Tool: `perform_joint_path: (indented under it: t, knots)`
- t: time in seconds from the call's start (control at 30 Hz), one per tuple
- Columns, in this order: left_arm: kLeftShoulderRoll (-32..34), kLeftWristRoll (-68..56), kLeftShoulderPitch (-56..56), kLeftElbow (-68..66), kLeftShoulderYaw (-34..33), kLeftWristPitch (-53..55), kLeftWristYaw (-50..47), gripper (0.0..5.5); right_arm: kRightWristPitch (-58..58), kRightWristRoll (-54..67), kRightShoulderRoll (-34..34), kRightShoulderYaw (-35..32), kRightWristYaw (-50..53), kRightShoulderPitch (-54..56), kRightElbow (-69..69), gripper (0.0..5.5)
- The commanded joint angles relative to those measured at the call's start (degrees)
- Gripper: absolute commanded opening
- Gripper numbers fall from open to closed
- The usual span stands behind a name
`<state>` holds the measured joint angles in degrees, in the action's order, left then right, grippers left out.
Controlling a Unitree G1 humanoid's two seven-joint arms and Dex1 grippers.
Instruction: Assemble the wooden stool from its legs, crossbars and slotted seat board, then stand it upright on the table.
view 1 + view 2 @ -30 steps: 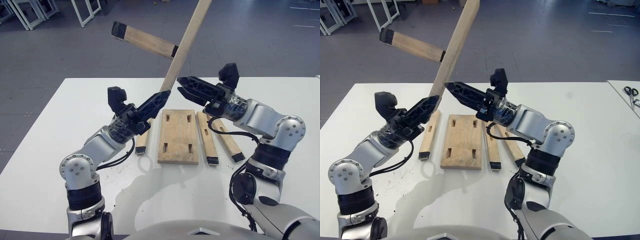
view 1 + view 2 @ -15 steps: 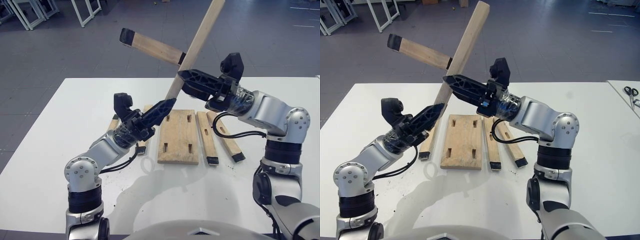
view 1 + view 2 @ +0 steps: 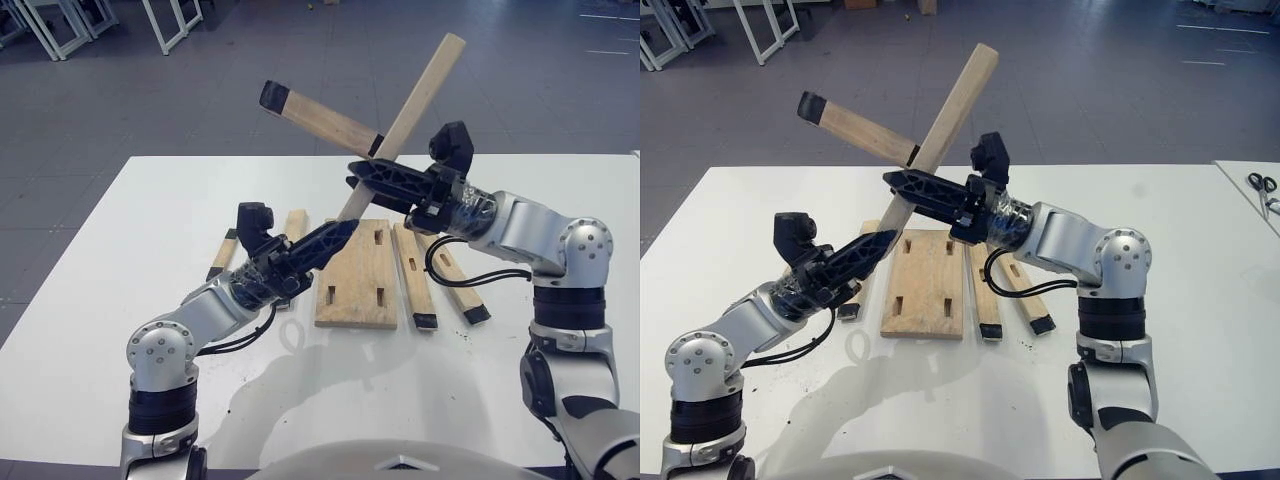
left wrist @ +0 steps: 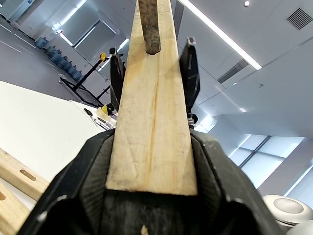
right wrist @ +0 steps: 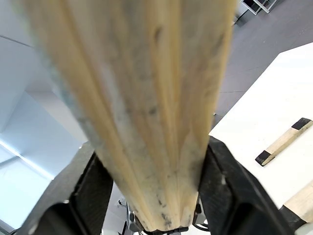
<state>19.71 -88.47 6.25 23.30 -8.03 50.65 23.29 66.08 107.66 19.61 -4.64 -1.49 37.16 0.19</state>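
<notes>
A long wooden bar (image 3: 410, 100) slants up over the table, and a shorter leg with a black cap (image 3: 320, 115) is joined across it near its middle. My left gripper (image 3: 338, 228) is shut on the bar's lower end. My right gripper (image 3: 362, 180) is shut on the same bar just above that, below the joint. In the left wrist view the bar (image 4: 154, 107) runs away between my fingers, with the right gripper's fingers (image 4: 190, 63) flanking it farther up. The slotted seat board (image 3: 357, 272) lies flat on the table under both grippers.
Two loose legs with black caps (image 3: 413, 275) (image 3: 452, 280) lie right of the seat board on the white table (image 3: 90, 300). Two more pieces (image 3: 292, 228) (image 3: 222, 255) lie left of it, partly behind my left arm. Scissors (image 3: 1262, 184) lie on a neighbouring table at far right.
The crossed bar and leg have tilted further right and come lower. My left gripper has moved right with the bar's end; my right gripper has closed in onto the bar.
</notes>
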Motion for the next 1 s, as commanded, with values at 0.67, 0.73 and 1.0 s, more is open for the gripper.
perform_joint_path:
  t: [0.67,0.73,1.0]
  knots:
    - [16.5,14.6,-1.8,-1.6,-2.4,-0.9,7.5,3.9,5.0,-5.6,12.6,-2.2,-13.1,-0.2,3.1,2.03]
    - [19.7,34.5,1.4,-1.5,8.9,-6.5,6.0,3.9,3.3,-8.6,13.3,-3.6,-13.4,-0.7,2.7,2.03]
    - [23.7,78.6,9.0,-7.3,37.4,-17.8,5.1,3.9,-1.5,-17.9,11.9,-3.9,-12.9,-0.2,-1.2,2.03]
